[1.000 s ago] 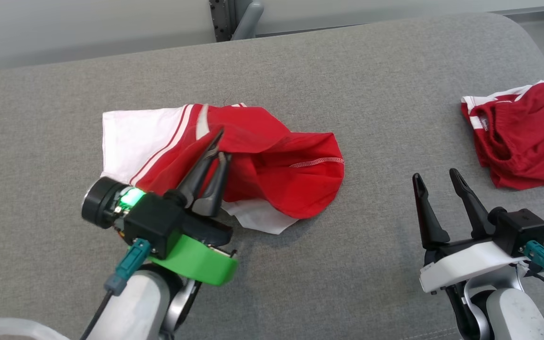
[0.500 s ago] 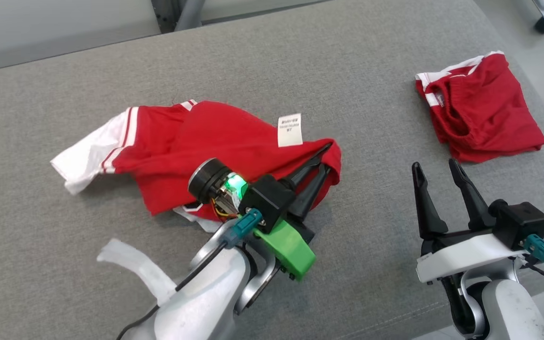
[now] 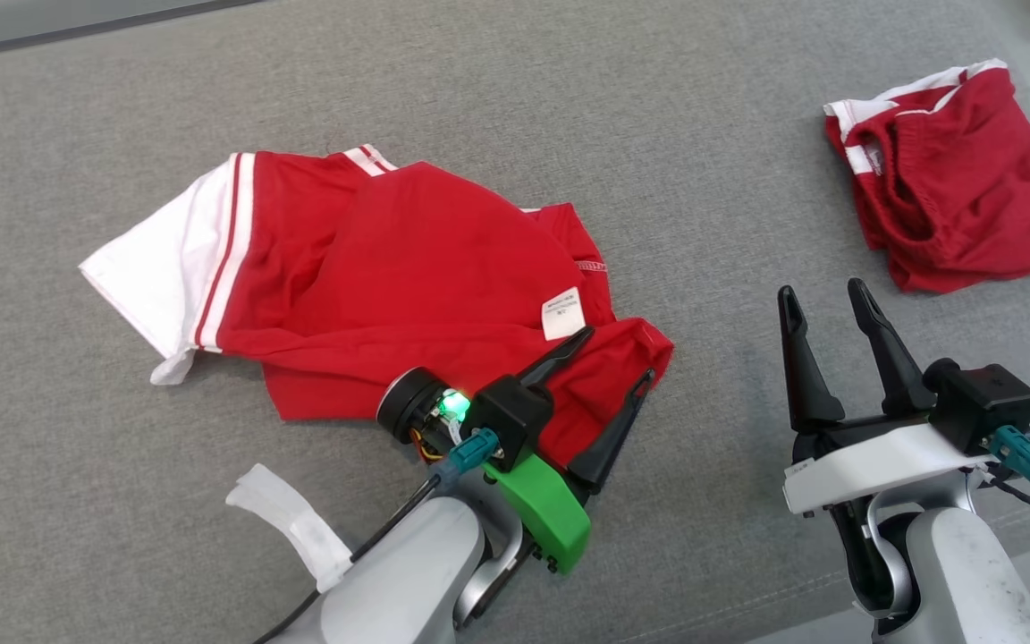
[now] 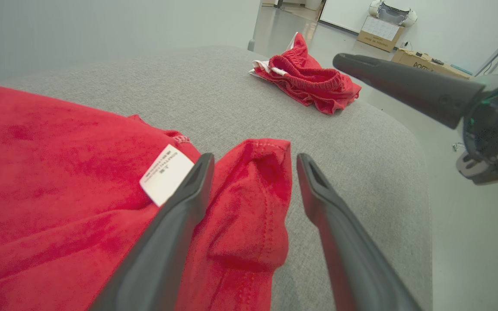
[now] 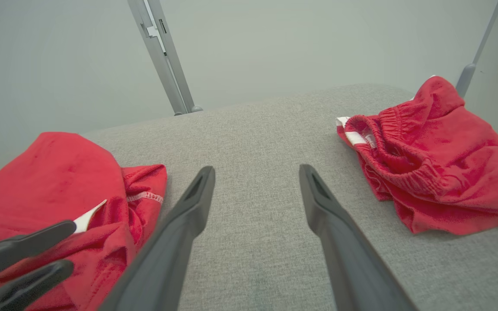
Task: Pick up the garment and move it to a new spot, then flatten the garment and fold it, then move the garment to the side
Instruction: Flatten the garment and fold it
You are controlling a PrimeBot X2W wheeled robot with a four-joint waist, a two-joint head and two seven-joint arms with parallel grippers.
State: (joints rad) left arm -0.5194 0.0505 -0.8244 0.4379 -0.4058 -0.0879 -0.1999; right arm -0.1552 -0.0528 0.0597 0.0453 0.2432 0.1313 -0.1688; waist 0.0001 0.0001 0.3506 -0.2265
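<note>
A red garment (image 3: 408,268) with white striped sleeve lies rumpled across the middle of the grey cushion (image 3: 569,107); a white label (image 3: 561,314) shows near its right corner. My left gripper (image 3: 615,361) is open just above that right corner (image 4: 253,190), its fingers straddling the fold without holding it. My right gripper (image 3: 823,300) stands open over bare cushion to the right, nothing between its fingers (image 5: 255,172). In the right wrist view the red garment (image 5: 59,185) sits at the left.
A second red garment with white trim (image 3: 953,179) lies bunched at the far right of the cushion, near its edge. White tape (image 3: 291,528) hangs from my left forearm. Cardboard boxes (image 4: 381,28) stand on the floor beyond.
My left gripper dragged the garment rightward, then opened and let it go; the garment now lies more spread out. The head camera shifted too. The right gripper stayed open.
</note>
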